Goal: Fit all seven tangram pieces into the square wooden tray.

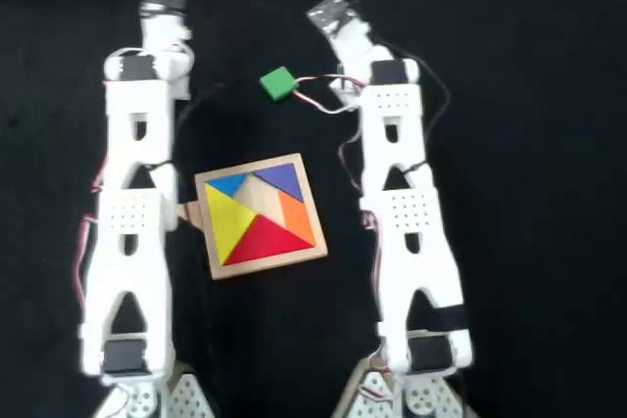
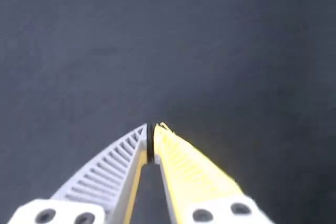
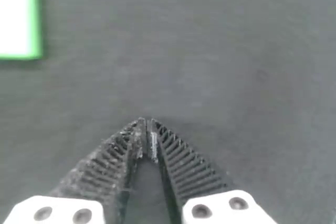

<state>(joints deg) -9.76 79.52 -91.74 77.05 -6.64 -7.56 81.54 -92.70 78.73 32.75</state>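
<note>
Sitting outside wooden tray [image 1: 270, 263] — green square piece [image 1: 277, 83]; left claw [image 2: 151, 129], right claw [image 3: 146, 124] clenched.

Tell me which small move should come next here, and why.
Probably the right gripper should open and reach for the green piece. It lies on the black table outside the tray, near that gripper, which is shut and empty; a pale patch in the tray looks unfilled.
</note>
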